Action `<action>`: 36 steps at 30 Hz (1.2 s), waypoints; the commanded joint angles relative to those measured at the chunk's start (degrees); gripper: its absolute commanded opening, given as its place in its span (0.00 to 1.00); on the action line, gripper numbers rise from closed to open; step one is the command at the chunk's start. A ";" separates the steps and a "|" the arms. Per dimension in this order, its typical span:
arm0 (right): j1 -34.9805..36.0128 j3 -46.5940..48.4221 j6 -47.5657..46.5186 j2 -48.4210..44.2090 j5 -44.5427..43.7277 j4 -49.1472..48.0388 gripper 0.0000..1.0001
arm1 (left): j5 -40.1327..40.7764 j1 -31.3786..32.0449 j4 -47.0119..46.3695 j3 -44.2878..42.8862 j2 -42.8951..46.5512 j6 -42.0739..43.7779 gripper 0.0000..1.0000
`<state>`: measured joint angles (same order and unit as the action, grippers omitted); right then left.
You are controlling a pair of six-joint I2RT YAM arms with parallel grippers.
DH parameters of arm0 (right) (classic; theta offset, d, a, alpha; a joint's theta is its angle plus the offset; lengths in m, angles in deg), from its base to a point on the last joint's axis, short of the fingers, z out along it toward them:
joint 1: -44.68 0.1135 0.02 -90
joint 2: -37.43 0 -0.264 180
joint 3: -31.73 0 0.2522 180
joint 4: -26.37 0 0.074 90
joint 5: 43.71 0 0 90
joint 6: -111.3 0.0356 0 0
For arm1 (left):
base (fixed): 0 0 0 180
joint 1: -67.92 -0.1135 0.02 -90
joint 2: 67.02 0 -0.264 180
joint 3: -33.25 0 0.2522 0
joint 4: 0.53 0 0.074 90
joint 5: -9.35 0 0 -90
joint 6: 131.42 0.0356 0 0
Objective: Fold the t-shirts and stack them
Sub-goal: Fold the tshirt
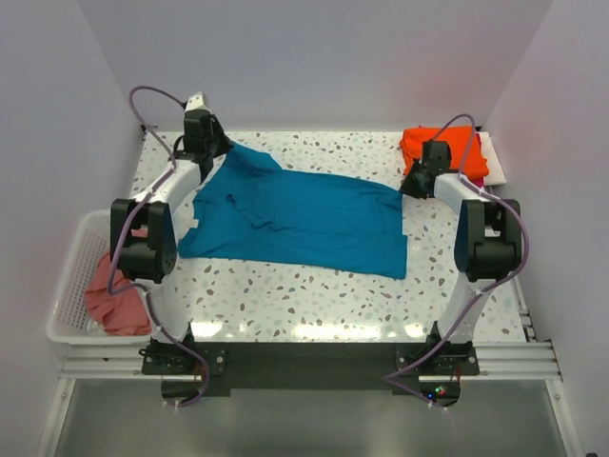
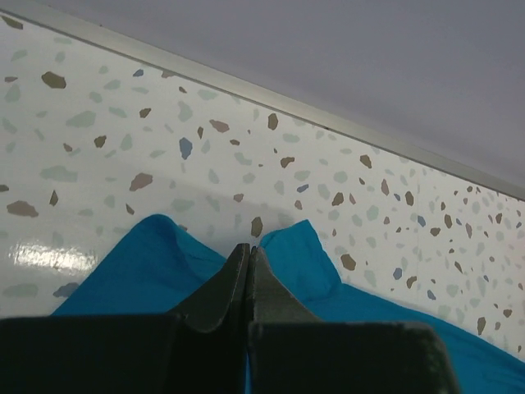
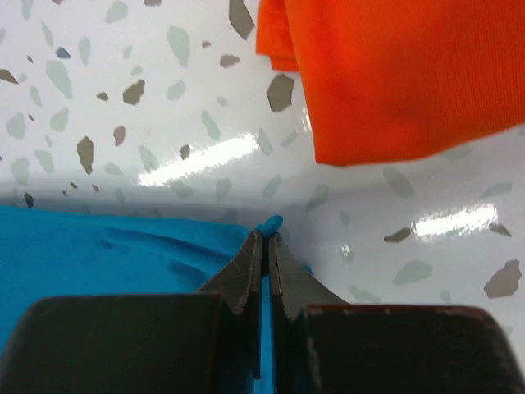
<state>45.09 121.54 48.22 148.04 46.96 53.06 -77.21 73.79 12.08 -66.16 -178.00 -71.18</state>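
Observation:
The teal-blue t-shirt (image 1: 295, 219) lies spread across the middle of the speckled table. My left gripper (image 1: 217, 149) is shut on its far left edge; in the left wrist view (image 2: 248, 248) the cloth (image 2: 148, 263) bunches up on both sides of the closed jaws. My right gripper (image 1: 407, 187) is shut on the shirt's far right corner, and a tip of teal cloth (image 3: 271, 222) pokes out past the closed jaws (image 3: 264, 236). The folded orange t-shirt (image 1: 443, 152) lies at the back right and shows close in the right wrist view (image 3: 394, 74). The salmon-pink t-shirt (image 1: 116, 300) lies in the basket. The magenta one barely shows.
A white lattice basket (image 1: 71, 286) hangs off the table's left edge. The orange shirt rests on a white board (image 1: 493, 162) at the back right. The back wall (image 2: 328, 66) runs close behind the left gripper. Both arm bases stand at the near edge.

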 commanded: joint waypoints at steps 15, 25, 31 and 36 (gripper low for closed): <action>-0.05 -11.09 2.88 -13.31 -3.57 -2.29 0.00 | 9.21 -1.30 6.50 13.39 18.69 -5.48 0.00; -0.05 -18.21 2.97 -21.74 -3.57 -1.41 0.00 | 10.09 -1.47 9.85 20.78 26.59 -9.17 0.00; 0.21 -23.13 3.23 -26.92 -1.81 -1.15 0.00 | 12.02 -1.56 11.78 25.26 31.60 -10.40 0.00; 0.91 -27.62 4.28 -29.39 -0.84 -2.03 0.00 | 12.38 -1.91 12.83 28.86 35.47 -10.85 0.00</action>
<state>45.54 95.91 51.28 121.18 45.96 52.84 -66.81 72.67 24.59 -38.71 -145.83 -80.86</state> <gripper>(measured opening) 0.023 0.013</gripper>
